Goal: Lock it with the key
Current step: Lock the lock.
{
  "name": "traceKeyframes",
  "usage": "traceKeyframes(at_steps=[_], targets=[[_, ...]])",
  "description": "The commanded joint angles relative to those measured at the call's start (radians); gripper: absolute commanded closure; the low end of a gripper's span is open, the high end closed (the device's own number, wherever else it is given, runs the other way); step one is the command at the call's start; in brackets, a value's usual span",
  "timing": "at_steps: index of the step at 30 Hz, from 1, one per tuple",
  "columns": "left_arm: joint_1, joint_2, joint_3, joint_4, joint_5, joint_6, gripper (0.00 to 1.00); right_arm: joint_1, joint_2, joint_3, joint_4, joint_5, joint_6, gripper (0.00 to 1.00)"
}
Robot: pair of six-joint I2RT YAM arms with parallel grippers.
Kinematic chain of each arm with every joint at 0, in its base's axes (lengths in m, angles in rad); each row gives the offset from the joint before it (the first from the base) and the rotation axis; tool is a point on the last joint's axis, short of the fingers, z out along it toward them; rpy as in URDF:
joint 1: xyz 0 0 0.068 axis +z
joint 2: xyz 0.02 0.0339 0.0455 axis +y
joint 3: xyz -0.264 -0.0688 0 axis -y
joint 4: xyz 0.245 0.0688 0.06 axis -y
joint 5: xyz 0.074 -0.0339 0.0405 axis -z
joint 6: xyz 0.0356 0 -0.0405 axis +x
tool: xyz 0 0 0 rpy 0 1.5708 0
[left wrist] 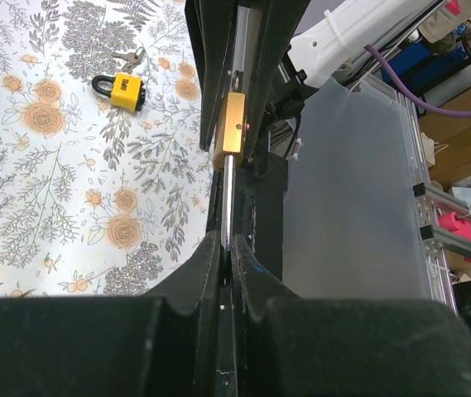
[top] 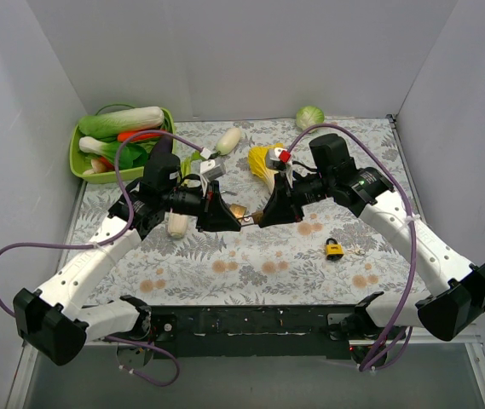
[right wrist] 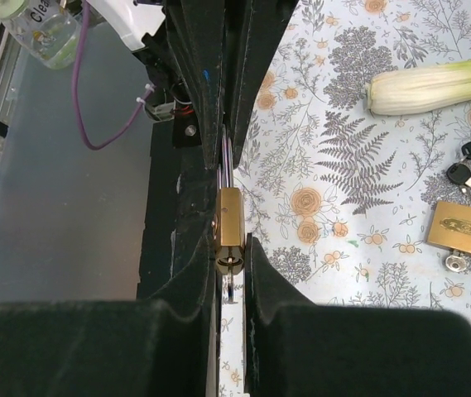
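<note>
A brass padlock [top: 240, 211] hangs above the middle of the table between my two grippers. My left gripper [top: 228, 219] [left wrist: 229, 248] is shut on its steel shackle [left wrist: 228, 198], with the brass body [left wrist: 233, 124] beyond the fingertips. From the other side, my right gripper [top: 257, 217] [right wrist: 233, 248] is shut on the bottom end of the padlock [right wrist: 231, 219]. A key [right wrist: 232, 285] sticks out of the keyhole and stands edge-on in the gap between the right fingers, with space on both sides of it.
A small yellow padlock [top: 334, 249] [left wrist: 126, 89] lies on the flowered cloth at the right. Another brass padlock [right wrist: 465, 231] with black-headed keys [right wrist: 464, 174] lies near a pale leek [right wrist: 434, 83]. A green basket [top: 76, 149] of vegetables stands back left, and a cabbage [top: 310, 116] at the back.
</note>
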Motion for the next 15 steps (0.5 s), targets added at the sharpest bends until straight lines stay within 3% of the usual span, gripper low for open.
traceKeyframes(at_steps=[1,15], targets=[[-0.03,-0.013,0.026,0.121,-0.109,0.013,1.0,0.045,0.014,-0.014,0.082,-0.118,0.051,0.99],[-0.068,-0.027,0.022,0.101,-0.205,0.083,1.0,0.045,0.022,-0.018,0.06,-0.148,0.051,0.99]])
